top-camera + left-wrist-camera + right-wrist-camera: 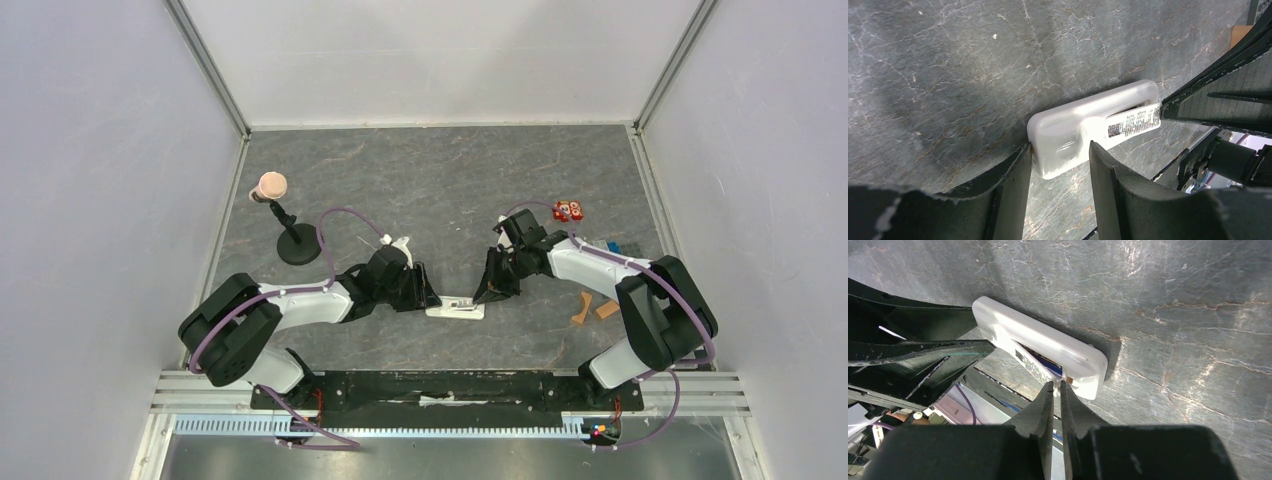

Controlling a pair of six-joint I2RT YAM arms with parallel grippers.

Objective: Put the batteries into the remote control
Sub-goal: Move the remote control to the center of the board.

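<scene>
Where the dark, slate-veined tabletop (430,175) is closed in by plain white walls (440,55) and metal frame rails (215,75), the remote control (455,309) is laid back-up near the front edge, between the arms. One end of it is clamped by the left gripper (1059,150). The right gripper (1056,386) is pressed almost together at the open bay, where a blue battery (1049,366) is lodged; the end of the white battery cover is pinched between its fingertips.

Grey table (440,170): remote control (455,309), wooden pieces (606,309)
</scene>
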